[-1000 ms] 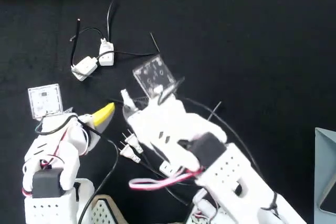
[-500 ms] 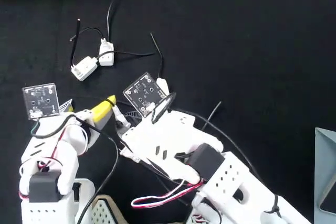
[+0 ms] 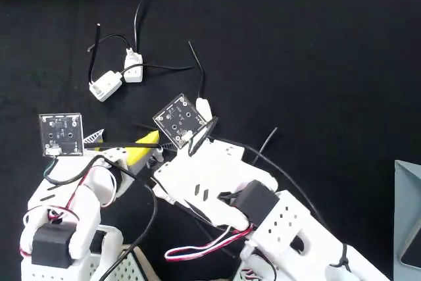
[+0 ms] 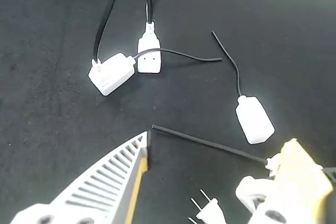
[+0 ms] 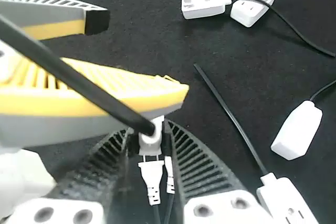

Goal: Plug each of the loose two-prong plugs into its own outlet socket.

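While left pincer (image 4: 215, 148) gapes, right pincer (image 5: 150, 130) seemingly clamps a plug (image 5: 149, 141).

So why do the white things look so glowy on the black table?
High view: light bounces hard off the white arm, while the black table swallows it, hiding shadows. Left wrist view: the white outlet socket glares too. Right wrist view: the two-prong plug in the right hand sits dimmer, shaded.

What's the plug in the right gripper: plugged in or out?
Out: the plug sits clamped in the shut right gripper, its metal prongs bare.
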Tool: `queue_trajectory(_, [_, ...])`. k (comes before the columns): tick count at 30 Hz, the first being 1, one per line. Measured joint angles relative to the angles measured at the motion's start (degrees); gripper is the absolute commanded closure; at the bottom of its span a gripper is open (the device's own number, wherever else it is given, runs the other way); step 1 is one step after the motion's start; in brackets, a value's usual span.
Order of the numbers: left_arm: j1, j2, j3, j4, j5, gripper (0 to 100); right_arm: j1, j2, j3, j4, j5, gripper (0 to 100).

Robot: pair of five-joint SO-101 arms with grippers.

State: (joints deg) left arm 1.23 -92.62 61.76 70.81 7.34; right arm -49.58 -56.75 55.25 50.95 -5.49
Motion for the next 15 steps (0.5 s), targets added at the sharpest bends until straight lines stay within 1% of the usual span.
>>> queue_trajectory(8, [0.26,-0.35,0.0,0.0,-2.11,62,2.9,0.0,0.0,0.44,0.0,98.5])
queue_trajectory(11, [0.26,-0.35,0.0,0.09,-2.11,62,6.59,0.0,-0.44,4.31,0.0,98.5])
queue_trajectory(15, [-5.01,-0.35,0.0,0.09,-2.11,62,14.95,0.0,-6.68,13.98,0.0,98.5])
